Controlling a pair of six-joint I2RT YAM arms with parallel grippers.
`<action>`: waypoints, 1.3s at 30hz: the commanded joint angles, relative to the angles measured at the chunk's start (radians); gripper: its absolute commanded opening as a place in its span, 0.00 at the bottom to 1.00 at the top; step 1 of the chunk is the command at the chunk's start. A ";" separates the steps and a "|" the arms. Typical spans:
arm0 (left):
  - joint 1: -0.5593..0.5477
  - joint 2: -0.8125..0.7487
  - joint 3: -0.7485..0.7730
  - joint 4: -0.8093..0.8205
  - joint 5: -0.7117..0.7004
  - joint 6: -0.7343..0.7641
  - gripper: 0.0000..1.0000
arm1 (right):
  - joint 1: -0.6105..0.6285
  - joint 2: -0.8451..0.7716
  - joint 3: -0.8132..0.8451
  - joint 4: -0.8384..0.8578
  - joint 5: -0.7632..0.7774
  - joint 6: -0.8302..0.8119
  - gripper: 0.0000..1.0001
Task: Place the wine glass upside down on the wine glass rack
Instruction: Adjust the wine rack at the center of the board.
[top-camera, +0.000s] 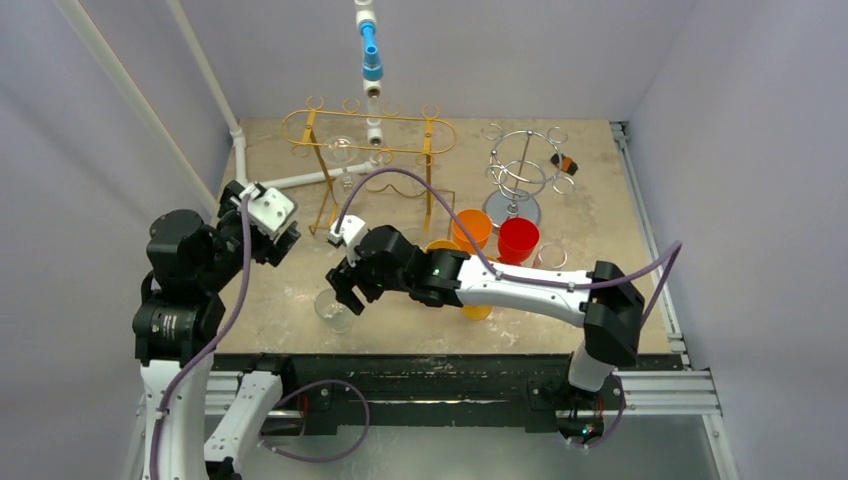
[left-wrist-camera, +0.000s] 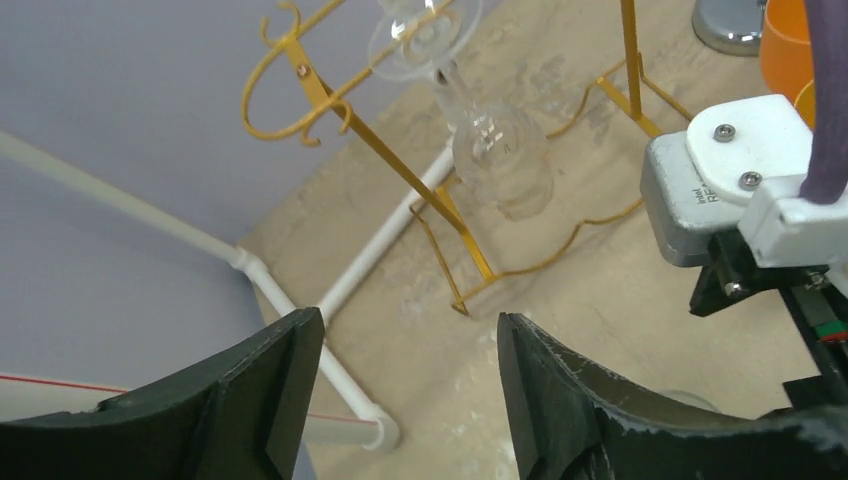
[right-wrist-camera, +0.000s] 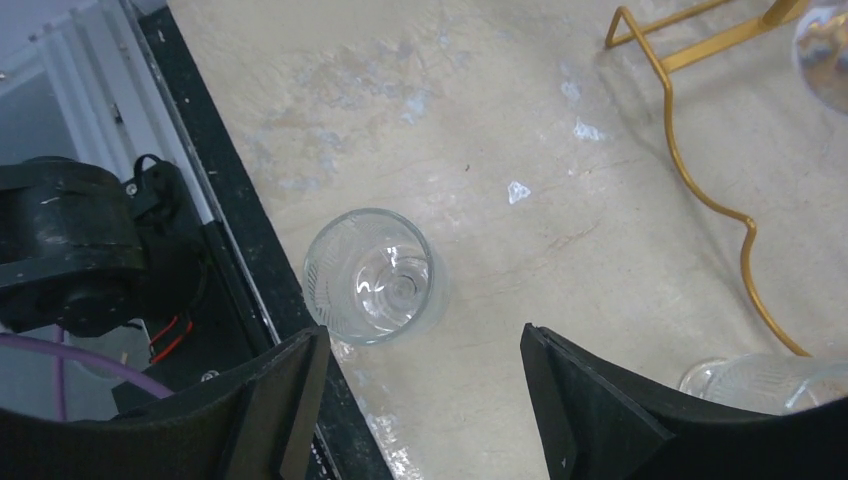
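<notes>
The right gripper (right-wrist-camera: 420, 340) has its black jaws wide apart and empty. It hovers just above a clear wine glass (right-wrist-camera: 370, 275) that stands upright, mouth up, on the beige worktop (top-camera: 590, 200), close to its near edge. The left gripper (left-wrist-camera: 408, 322), raised at the left, also has its jaws spread with nothing between them. Farther back stands the gold wire wine glass rack (left-wrist-camera: 400, 177), where a second clear glass (left-wrist-camera: 500, 160) hangs upside down by its foot.
</notes>
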 joint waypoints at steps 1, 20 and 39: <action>-0.001 0.030 0.028 -0.096 -0.120 -0.261 0.76 | 0.012 0.052 0.083 -0.046 0.051 0.040 0.81; -0.001 0.032 0.050 -0.060 -0.172 -0.475 1.00 | -0.001 -0.034 0.153 -0.185 0.077 0.049 0.80; -0.001 0.097 0.068 -0.196 0.071 -0.273 1.00 | -0.598 -0.331 0.219 -0.406 0.236 0.109 0.73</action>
